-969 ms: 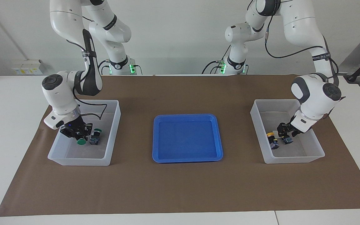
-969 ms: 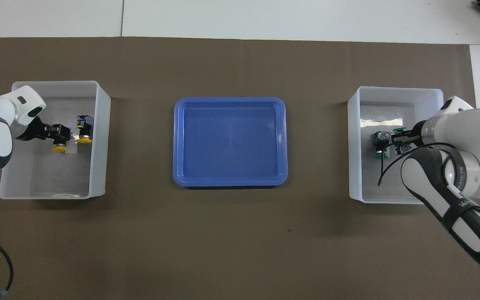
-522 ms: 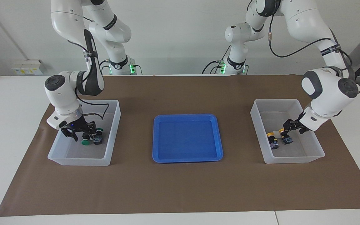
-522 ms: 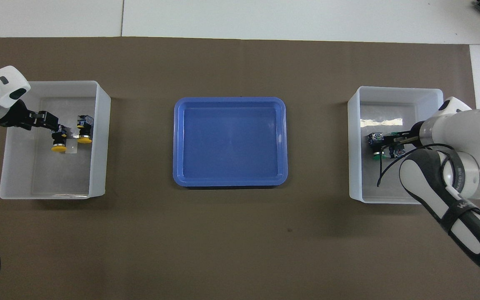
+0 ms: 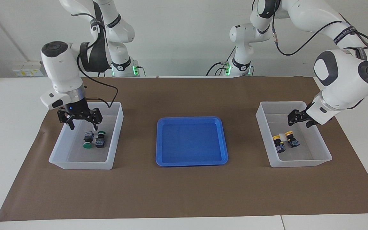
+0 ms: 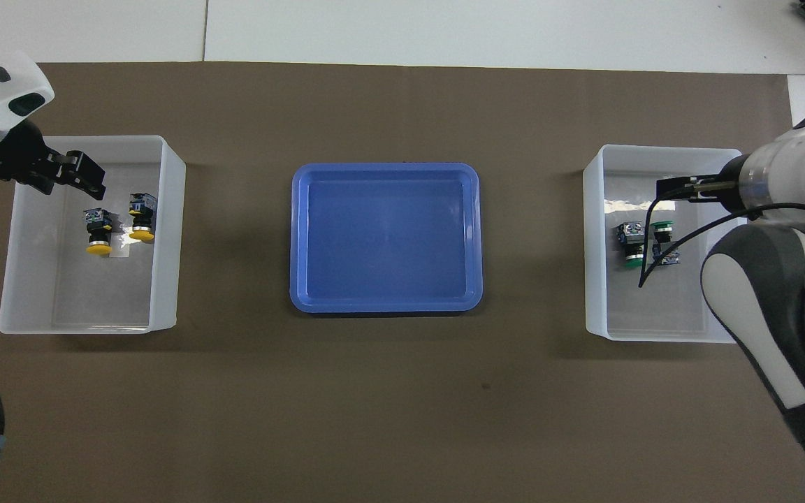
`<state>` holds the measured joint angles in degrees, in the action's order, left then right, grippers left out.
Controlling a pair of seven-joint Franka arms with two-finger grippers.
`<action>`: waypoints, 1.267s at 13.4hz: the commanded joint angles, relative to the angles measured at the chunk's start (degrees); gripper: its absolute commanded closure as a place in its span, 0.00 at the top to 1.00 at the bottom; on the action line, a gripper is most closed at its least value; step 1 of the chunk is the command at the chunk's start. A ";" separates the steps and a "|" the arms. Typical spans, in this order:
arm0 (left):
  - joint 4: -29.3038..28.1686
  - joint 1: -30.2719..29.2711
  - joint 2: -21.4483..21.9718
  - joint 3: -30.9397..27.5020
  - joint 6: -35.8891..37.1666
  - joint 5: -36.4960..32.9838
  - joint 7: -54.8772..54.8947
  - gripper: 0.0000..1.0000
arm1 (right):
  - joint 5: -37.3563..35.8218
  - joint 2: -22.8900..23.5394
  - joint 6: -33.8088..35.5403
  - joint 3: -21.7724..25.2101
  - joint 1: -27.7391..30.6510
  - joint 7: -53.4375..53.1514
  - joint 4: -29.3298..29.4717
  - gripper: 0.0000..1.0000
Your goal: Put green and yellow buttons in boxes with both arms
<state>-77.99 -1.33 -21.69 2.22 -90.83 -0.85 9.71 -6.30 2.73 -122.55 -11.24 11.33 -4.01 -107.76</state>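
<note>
Brown paper mat fills the bottom of the facing frame with nothing of the task on it. Above that bare strip, at the frame's centre, sits the blue tray, with no button in it. Level with the tray, at the frame's edge on the right arm's end, a clear box holds the two green buttons, side by side and just about touching on its floor. At the frame's edge on the left arm's end the second clear box holds the two yellow buttons, close together but slightly apart. Higher in the frame, the right gripper hangs over its box, directly above the green pair and clear of them, fingers spread wide and carrying nothing. The left gripper hangs over the upper part of its own box, the yellow pair below it and lower in the frame, not touching. Its fingers are parted too, more narrowly, and empty. With all four buttons sorted by colour into the boxes, I'd judge the placing step done and the job near its close. The next move only calls for lifting both grippers straight up, clear of the box walls, so that nothing gets nudged, then swinging the arms home toward the top of the frame.
</note>
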 commanded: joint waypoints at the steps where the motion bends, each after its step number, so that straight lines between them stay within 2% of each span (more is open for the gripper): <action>1: 3.80 1.60 -0.90 -0.72 4.95 -0.82 -1.01 0.80 | 1.11 -2.37 8.87 -0.10 1.15 -0.65 5.35 1.00; 4: 10.83 1.51 -0.55 -0.64 12.59 -0.91 -0.92 0.81 | 1.29 -6.94 18.28 0.34 1.51 -0.73 8.43 1.00; 7: 11.11 1.68 4.01 -0.55 15.24 -0.82 -0.92 0.81 | 1.47 -7.39 28.73 2.27 2.30 -0.47 15.44 1.00; 8: 11.02 1.68 5.68 -0.46 16.29 -0.74 -0.92 0.81 | 2.43 -7.22 30.95 2.45 2.56 -0.64 15.91 1.00; 11: 10.58 1.77 10.34 0.15 18.58 -1.08 -0.92 0.85 | 5.16 -7.30 31.93 3.42 3.79 -0.56 16.09 1.00; 14: 4.80 1.77 15.26 0.16 17.97 -0.91 -0.31 0.88 | 4.72 -7.21 31.50 4.64 1.26 -0.56 16.09 1.00; 16: -1.34 1.77 18.42 0.16 15.61 -1.00 -0.30 0.89 | 4.46 -6.69 31.76 12.61 -6.54 -0.56 16.35 1.00; 17: -5.29 1.77 20.44 0.16 13.25 -1.00 -0.30 0.89 | 4.46 -6.77 32.28 15.00 -8.93 -0.47 16.35 1.00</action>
<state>-73.89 -0.19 -6.38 2.70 -73.24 -0.84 9.16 -2.63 -4.95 -91.77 -1.22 7.10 -4.13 -92.94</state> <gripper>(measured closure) 0.110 0.000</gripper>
